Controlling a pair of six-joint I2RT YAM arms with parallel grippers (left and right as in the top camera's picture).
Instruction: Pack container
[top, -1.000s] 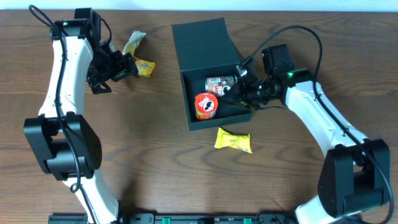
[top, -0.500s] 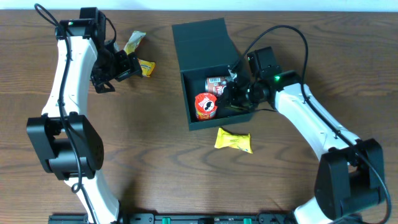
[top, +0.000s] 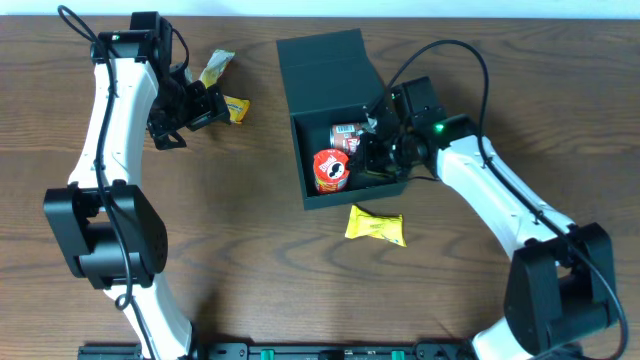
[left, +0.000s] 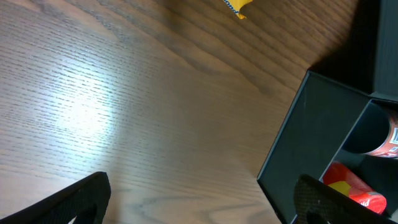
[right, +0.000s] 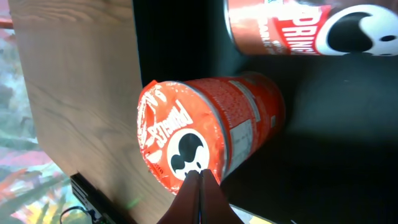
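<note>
My right hand (right: 200, 186) pressed together, inside container (top: 325, 70) by red can (top: 332, 170), my left hand (top: 207, 106) spread wide over table (top: 250, 250)

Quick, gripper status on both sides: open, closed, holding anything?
Left gripper: open, holding nothing.
Right gripper: shut, holding nothing, tips by the red can in the container.

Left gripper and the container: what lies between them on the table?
In the overhead view, a yellow packet lies close beside the left gripper; from there to the container, the table is bare wood.
</note>
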